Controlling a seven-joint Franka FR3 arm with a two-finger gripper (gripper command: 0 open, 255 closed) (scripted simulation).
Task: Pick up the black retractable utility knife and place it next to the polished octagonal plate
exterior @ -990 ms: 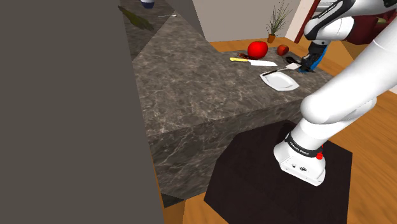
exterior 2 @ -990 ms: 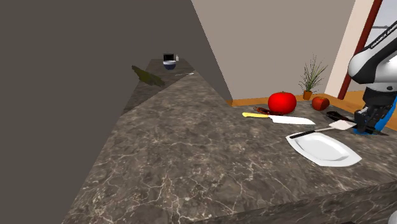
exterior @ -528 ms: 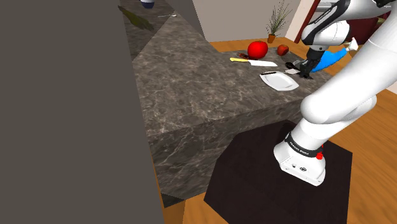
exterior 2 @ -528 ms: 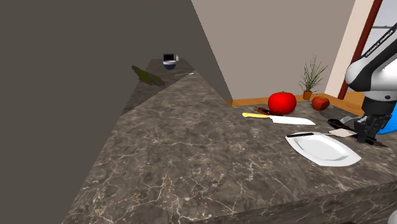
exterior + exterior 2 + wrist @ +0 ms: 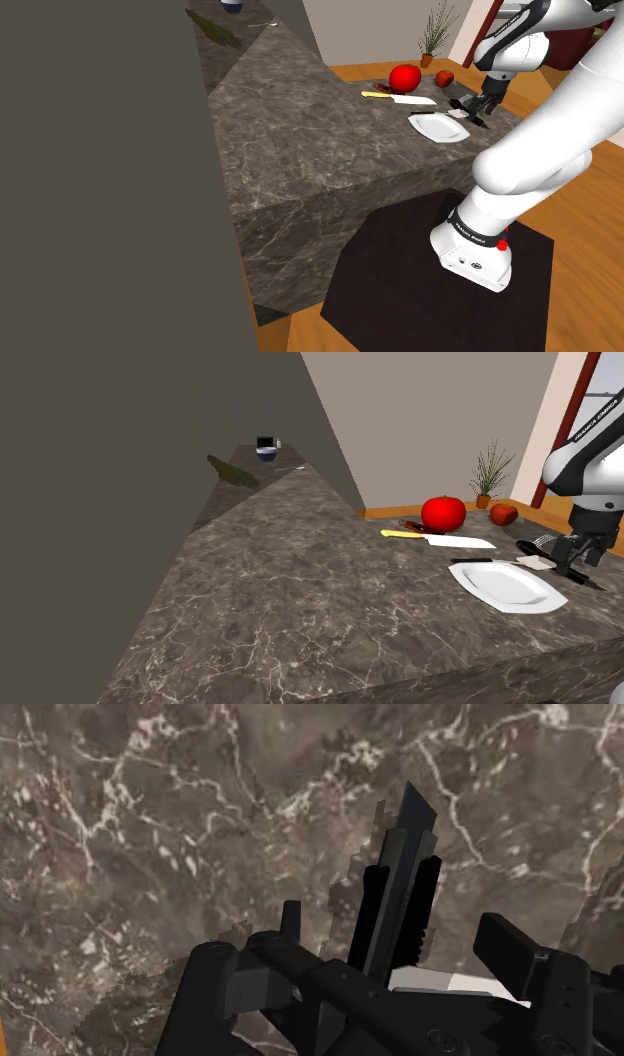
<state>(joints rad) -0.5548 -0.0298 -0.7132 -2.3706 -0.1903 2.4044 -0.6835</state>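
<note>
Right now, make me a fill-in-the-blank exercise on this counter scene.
1. The gripper is low over the counter, right beside the white ___.
2. The big round fruit is ___.
3. The kitchen knife has a ___ handle.
4. The potted plant stands on the wooden ___.
Missing words: plate; red; yellow; floor.

Dark marbled counter (image 5: 300, 130): white plate (image 5: 508, 585), yellow-handled knife (image 5: 440, 538), red tomato (image 5: 443, 513) on top.
</note>
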